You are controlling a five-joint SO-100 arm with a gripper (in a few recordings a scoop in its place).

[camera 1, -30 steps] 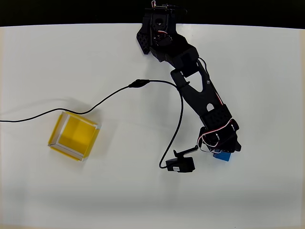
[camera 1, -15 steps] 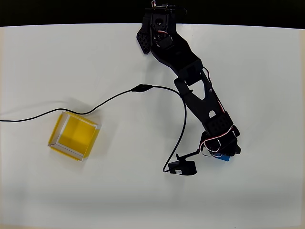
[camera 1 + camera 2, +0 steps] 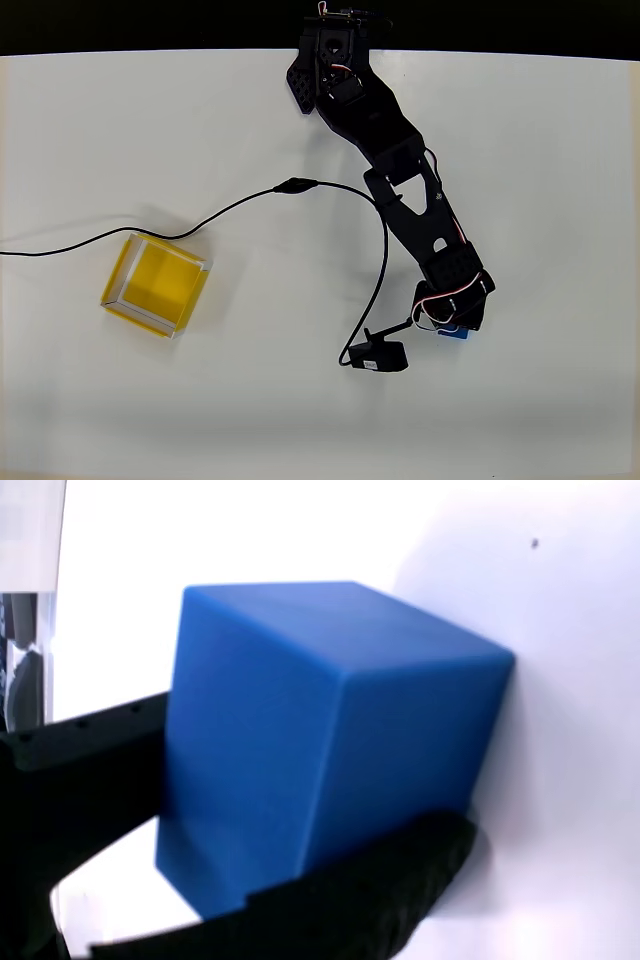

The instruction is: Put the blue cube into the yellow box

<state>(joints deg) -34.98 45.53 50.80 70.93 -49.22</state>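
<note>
Your black two-finger gripper (image 3: 300, 880) is clamping its fingers on the small matte bright-blue cube (image 3: 320, 740), well apart from the open yellow box (image 3: 157, 284).

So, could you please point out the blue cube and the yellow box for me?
blue cube (image 3: 330, 740): wrist view, on its front vertical edge.
yellow box (image 3: 157, 278): overhead view, on its bare yellow floor.
</note>
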